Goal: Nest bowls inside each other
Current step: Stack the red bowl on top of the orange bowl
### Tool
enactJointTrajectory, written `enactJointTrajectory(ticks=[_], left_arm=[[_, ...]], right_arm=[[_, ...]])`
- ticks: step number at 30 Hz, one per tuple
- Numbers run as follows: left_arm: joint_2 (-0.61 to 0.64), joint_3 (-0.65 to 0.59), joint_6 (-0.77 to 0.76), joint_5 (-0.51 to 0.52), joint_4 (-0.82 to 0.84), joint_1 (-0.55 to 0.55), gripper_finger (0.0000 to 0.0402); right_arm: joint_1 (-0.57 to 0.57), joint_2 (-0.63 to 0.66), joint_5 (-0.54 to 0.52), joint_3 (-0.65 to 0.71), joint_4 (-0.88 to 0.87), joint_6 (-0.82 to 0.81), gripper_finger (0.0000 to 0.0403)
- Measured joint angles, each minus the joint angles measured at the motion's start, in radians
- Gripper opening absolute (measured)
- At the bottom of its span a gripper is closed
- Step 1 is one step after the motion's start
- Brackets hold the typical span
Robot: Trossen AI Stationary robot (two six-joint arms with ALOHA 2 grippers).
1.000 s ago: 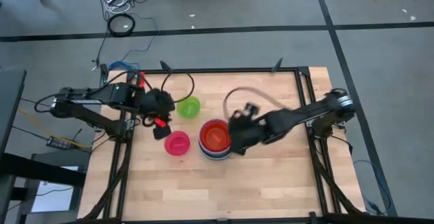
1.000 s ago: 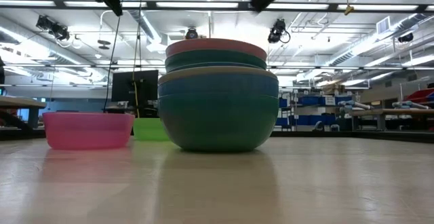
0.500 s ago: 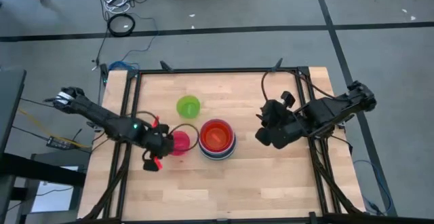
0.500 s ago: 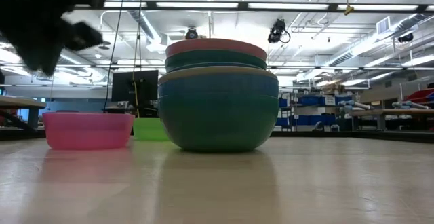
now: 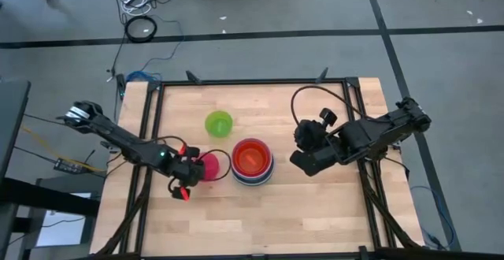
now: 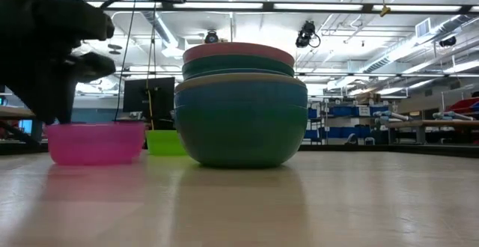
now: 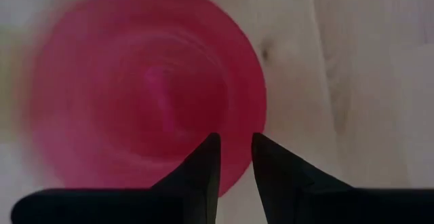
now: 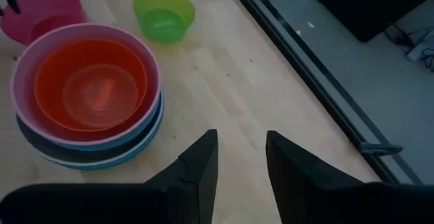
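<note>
Left hand lower left of centre, fingers narrowly apart over magenta bowl rim. Right hand right of bowl stack, narrowly open, empty.

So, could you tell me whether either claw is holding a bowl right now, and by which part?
Nothing is held. The left claw hangs open over the magenta bowl rim; the right claw is open, empty, beside the stack.
</note>
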State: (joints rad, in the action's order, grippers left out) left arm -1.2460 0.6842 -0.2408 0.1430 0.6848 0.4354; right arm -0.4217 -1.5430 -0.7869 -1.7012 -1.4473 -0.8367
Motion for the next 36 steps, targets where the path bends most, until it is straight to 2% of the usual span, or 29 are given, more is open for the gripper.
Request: enactJointTrajectory(ticks=[9,15,22,29,36], left_arm=[[-0.004,-0.001,-0.038,-0.038,-0.005,0.013,0.0094],[-0.004,-0.001,-0.109,-0.116,-0.003,0.012,0.0124],[-0.004,0.018,-0.130,-0.121,0.014,0.012,0.0157],[-0.004,0.133,-0.106,-0.127,0.090,0.015,0.0158],[-0.004,0.085,-0.168,-0.138,0.079,0.060,0.0159]], right_arm=[[0.001,-0.001,0.006,0.000,-0.002,-0.001,0.0112],[0.001,-0.001,0.014,0.000,-0.002,-0.002,0.0112],[0.012,-0.001,0.026,0.000,-0.001,-0.003,0.0112],[0.027,-0.001,0.034,0.000,-0.001,0.000,0.0112],[0.028,-0.009,0.058,0.000,0.000,0.000,0.0112]])
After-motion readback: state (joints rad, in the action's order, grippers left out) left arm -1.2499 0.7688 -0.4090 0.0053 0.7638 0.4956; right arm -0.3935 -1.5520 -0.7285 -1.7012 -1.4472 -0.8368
